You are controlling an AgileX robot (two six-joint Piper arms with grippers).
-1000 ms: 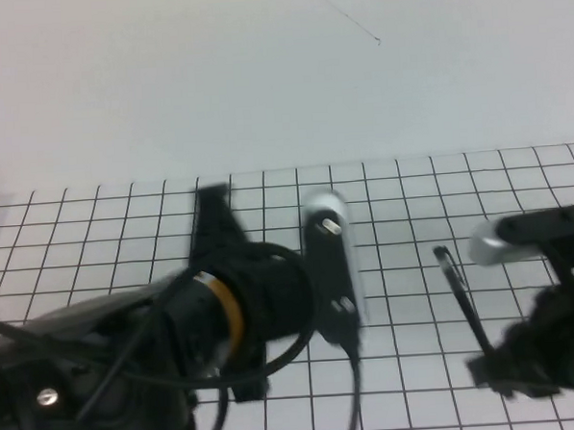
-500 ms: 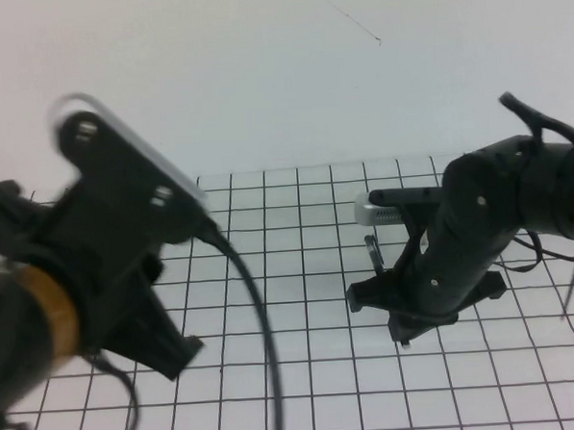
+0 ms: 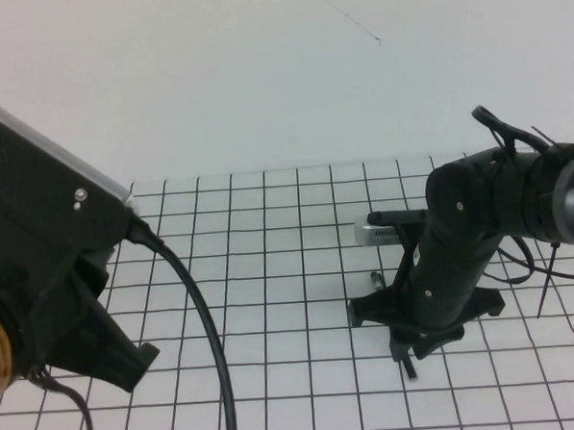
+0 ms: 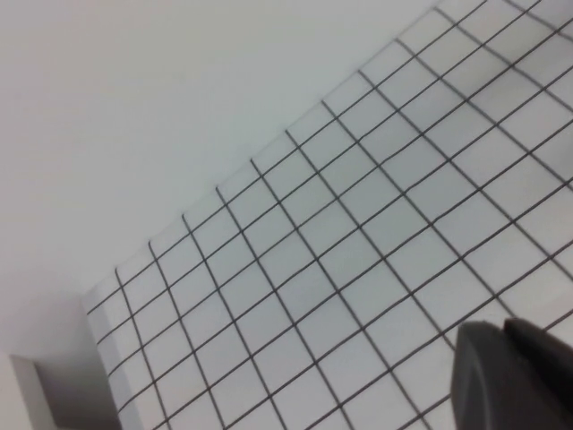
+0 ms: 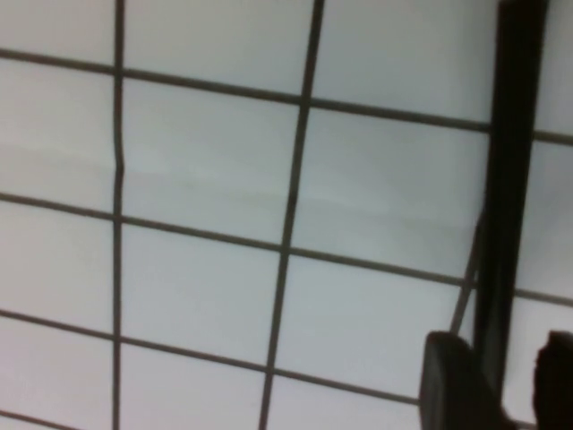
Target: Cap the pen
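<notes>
The pen is thin and black and runs under my right gripper, one end showing at each side. That gripper points down at the grid mat, right of centre. In the right wrist view the pen lies between the fingertips of the right gripper. The jaws stand open, with a gap on one side of the pen. Whether the pen rests on the mat I cannot tell. My left gripper is shut and empty above the mat. The left arm looms at the left edge.
The white mat with its black grid covers the near table, and plain white surface lies beyond it. A black cable hangs from the left arm over the mat's left part. The right arm's cables trail at the far right.
The left arm has swung from the centre to the far left. The right arm came in and down to the mat with the pen, and its jaws have loosened around it.
</notes>
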